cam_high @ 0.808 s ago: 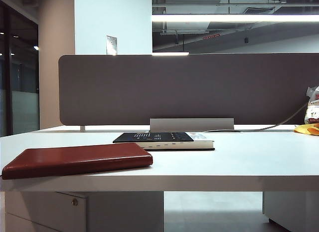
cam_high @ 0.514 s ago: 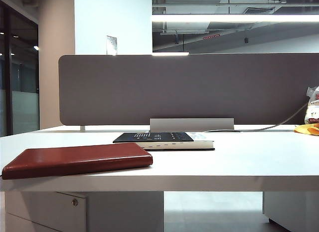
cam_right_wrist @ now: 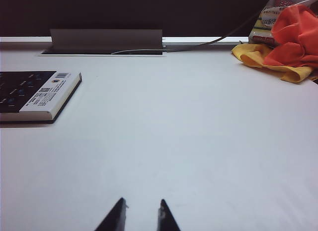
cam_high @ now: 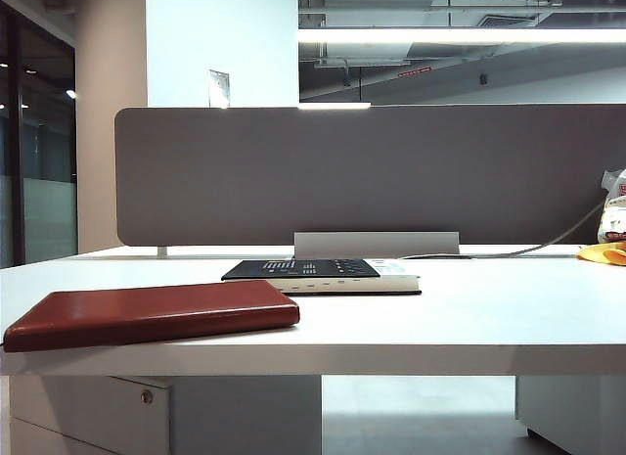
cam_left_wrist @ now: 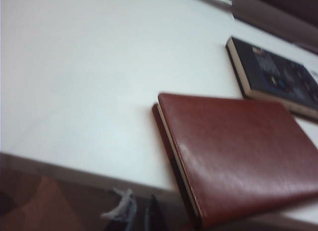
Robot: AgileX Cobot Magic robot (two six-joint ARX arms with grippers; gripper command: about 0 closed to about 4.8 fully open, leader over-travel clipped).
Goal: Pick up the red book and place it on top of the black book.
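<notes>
The red book [cam_high: 152,314] lies flat at the table's front left, its near end by the front edge, and it fills much of the left wrist view [cam_left_wrist: 238,151]. The black book [cam_high: 323,274] with white marks lies flat behind it toward the middle [cam_left_wrist: 276,77]; its end shows in the right wrist view [cam_right_wrist: 35,94]. My left gripper [cam_left_wrist: 139,211] is blurred, low before the table's front edge beside the red book's near corner, its tips slightly apart and empty. My right gripper [cam_right_wrist: 141,211] hovers over bare table right of the black book, open and empty. Neither arm shows in the exterior view.
A grey partition [cam_high: 372,171] with a cable slot [cam_right_wrist: 107,41] runs along the table's back edge. An orange and yellow cloth [cam_right_wrist: 288,47] and a packet [cam_high: 614,208] lie at the back right. A cable [cam_right_wrist: 208,41] runs along the back.
</notes>
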